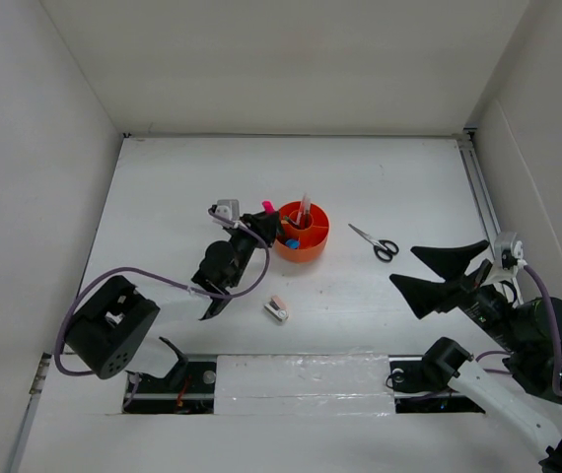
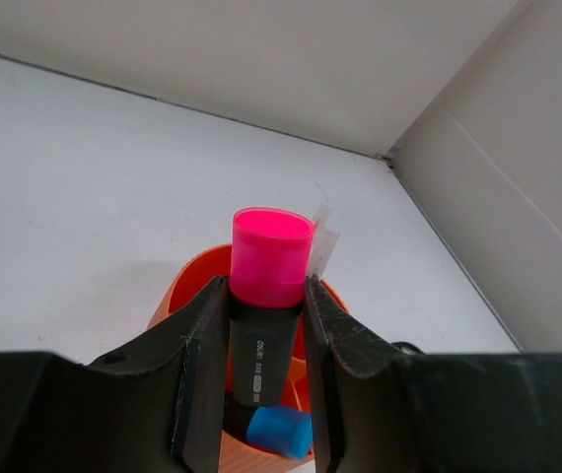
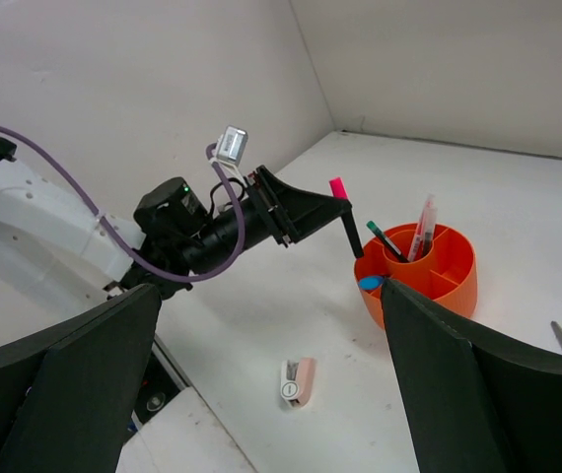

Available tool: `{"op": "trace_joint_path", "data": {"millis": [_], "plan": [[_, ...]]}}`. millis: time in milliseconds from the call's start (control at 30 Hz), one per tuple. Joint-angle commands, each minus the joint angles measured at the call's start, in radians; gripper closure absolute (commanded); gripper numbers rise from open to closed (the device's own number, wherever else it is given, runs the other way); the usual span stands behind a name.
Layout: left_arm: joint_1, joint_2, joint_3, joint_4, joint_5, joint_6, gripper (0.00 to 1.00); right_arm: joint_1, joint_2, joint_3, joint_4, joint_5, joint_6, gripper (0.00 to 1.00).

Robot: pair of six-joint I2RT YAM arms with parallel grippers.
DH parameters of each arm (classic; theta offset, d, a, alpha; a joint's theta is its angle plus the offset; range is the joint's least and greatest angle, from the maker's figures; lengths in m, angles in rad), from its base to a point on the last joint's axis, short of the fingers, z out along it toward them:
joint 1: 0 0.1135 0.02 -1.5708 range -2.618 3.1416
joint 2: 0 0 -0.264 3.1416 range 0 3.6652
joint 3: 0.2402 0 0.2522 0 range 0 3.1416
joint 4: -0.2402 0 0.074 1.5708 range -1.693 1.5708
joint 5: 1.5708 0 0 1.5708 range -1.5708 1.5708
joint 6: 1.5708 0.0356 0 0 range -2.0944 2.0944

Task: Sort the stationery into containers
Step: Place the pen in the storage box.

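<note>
My left gripper (image 2: pixel 257 345) is shut on a black marker with a pink cap (image 2: pixel 269 258), held upright at the near-left rim of the round orange organiser (image 1: pixel 302 234). The marker's lower end dips into a wedge compartment beside the blue-capped marker (image 2: pixel 279 432). The organiser's central cup holds a pink pen (image 3: pixel 424 227) and thin black pens (image 3: pixel 384 239). The small pink-white clip-like piece (image 1: pixel 277 309) lies on the table in front of the organiser. Black-handled scissors (image 1: pixel 377 242) lie to its right. My right gripper (image 3: pixel 271 379) is open and empty, raised at the right.
White walls enclose the white table (image 1: pixel 182 187) on three sides. A metal rail (image 1: pixel 480 192) runs along the right edge. The left arm's purple cable (image 1: pixel 133 276) loops over the near-left table. A taped strip (image 1: pixel 301 379) lies between the arm bases.
</note>
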Motion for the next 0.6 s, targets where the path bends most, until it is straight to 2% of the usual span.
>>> {"op": "trace_joint_path", "data": {"millis": [0, 567], "plan": [[-0.004, 0.017, -0.015, 0.150, 0.015, -0.025, 1.00, 0.009, 0.013, 0.028, 0.024, 0.009, -0.012, 0.01], [-0.004, 0.114, -0.015, 0.263, 0.015, -0.034, 1.00, 0.009, 0.013, 0.028, 0.024, 0.000, -0.012, 0.01]]}}
